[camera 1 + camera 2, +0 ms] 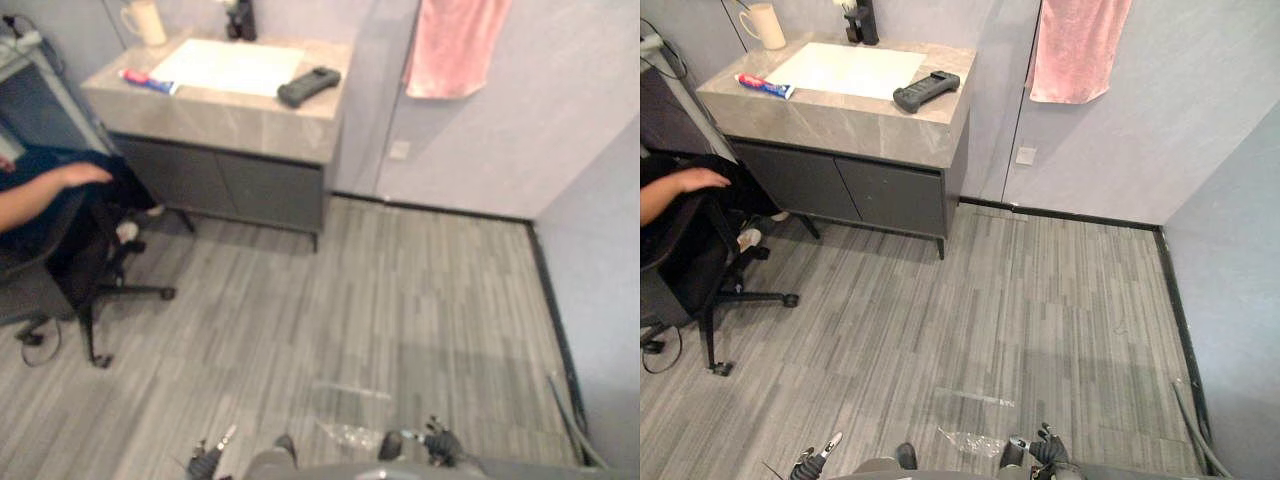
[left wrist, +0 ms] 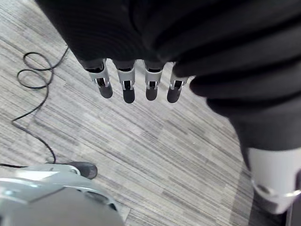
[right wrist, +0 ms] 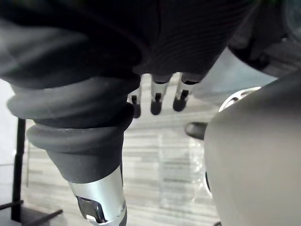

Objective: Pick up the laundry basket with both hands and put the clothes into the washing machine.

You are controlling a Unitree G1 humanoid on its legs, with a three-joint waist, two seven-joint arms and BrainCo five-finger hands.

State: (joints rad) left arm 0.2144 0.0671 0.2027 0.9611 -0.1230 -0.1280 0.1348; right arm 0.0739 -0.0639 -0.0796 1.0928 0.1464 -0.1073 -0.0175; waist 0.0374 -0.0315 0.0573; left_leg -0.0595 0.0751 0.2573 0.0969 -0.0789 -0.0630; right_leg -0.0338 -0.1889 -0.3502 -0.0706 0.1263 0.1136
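Observation:
My left hand [image 2: 127, 87] hangs over bare grey plank floor [image 2: 155, 155], its fingers straight and side by side with nothing in them. In the right wrist view my right hand [image 3: 157, 101] also hangs low above the floor, fingers relaxed and straight, thumb [image 3: 101, 202] apart, holding nothing. Seen from the head, both hands sit at the very bottom edge, the left hand [image 1: 207, 460] at one side of me and the right hand [image 1: 440, 445] at the other.
A grey vanity cabinet [image 1: 855, 185] with a white sink [image 1: 845, 68], cup [image 1: 762, 24], tube and dark handheld device [image 1: 925, 90] stands far left. A pink towel [image 1: 1075, 50] hangs on the wall. A person's arm [image 1: 675, 190] and office chair [image 1: 700, 270] are at left. Crumpled clear plastic [image 1: 970, 440] lies near me.

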